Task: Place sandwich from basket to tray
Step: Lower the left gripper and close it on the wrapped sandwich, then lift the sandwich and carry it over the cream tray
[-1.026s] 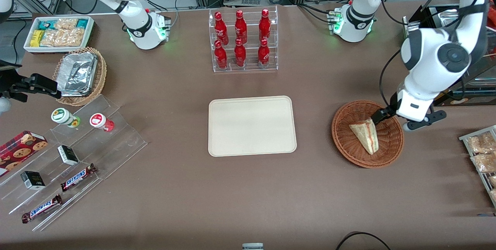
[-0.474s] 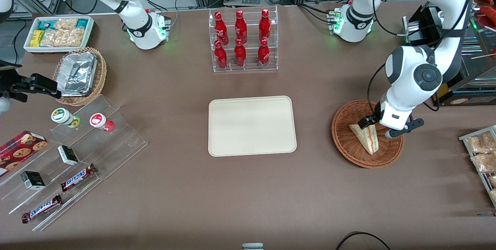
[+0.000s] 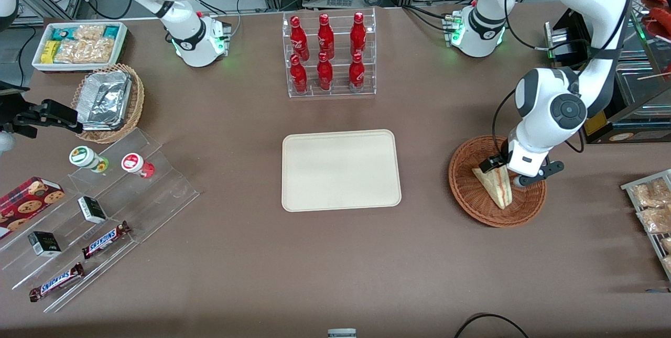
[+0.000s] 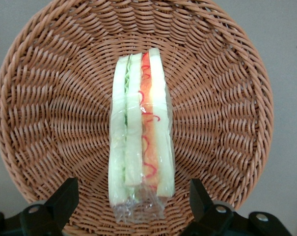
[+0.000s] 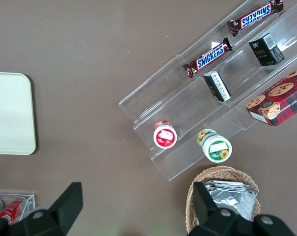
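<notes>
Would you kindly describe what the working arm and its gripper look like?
The left arm has glossy white rounded shells with dark grey joint caps and black bands; a black cable loops alongside it. Its base glows green. The gripper, above the basket, has black fingers.

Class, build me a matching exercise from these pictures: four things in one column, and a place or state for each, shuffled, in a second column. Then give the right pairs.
Things:
1. sandwich
2. tray
3. gripper
4. red bottles

Places or states:
A. standing in a clear rack
B. open, fingers on either side of the sandwich's end
C. lying in the basket
D. bare, on the table between rack and camera

Pairs: 1-C, 2-D, 3-B, 4-A
</notes>
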Available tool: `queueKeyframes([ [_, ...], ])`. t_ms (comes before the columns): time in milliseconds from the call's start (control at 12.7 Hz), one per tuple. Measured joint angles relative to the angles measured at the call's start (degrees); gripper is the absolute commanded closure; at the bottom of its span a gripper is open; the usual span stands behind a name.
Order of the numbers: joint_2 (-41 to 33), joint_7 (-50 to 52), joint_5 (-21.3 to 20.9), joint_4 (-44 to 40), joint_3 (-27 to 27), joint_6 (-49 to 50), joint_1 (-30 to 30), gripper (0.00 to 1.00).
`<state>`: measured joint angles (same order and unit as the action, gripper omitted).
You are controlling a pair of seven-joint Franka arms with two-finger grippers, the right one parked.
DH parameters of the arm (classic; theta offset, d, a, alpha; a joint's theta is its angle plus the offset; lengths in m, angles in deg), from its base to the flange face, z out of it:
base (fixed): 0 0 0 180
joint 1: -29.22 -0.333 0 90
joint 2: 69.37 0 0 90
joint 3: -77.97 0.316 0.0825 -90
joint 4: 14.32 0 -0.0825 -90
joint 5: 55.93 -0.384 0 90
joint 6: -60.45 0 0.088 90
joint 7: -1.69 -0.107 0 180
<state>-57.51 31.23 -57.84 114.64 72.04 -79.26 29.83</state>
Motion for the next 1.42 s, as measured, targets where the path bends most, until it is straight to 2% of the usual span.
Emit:
queueKeyframes([
  [79,0.54,0.0,0.0,0.0,0.0,-0.51,0.0,0.08],
  [158,0.99,0.0,-0.02,0.0,0.0,-0.89,0.0,0.25],
  [237,1.29,0.0,-0.03,0.0,0.01,-1.22,-0.01,0.53],
  [395,1.37,0.0,-0.04,0.0,0.11,-1.32,-0.04,0.96],
  [474,1.37,0.0,-0.07,-0.01,0.16,-1.33,-0.06,1.0],
  [868,0.97,-0.04,-0.11,-2.37,0.14,0.4,-0.05,1.0],
  [1105,-0.22,-0.16,-0.16,-9.5,-0.8,10.95,0.79,1.0],
  [1421,-0.41,0.14,-0.12,-22.2,-1.56,23.69,8.27,1.0],
])
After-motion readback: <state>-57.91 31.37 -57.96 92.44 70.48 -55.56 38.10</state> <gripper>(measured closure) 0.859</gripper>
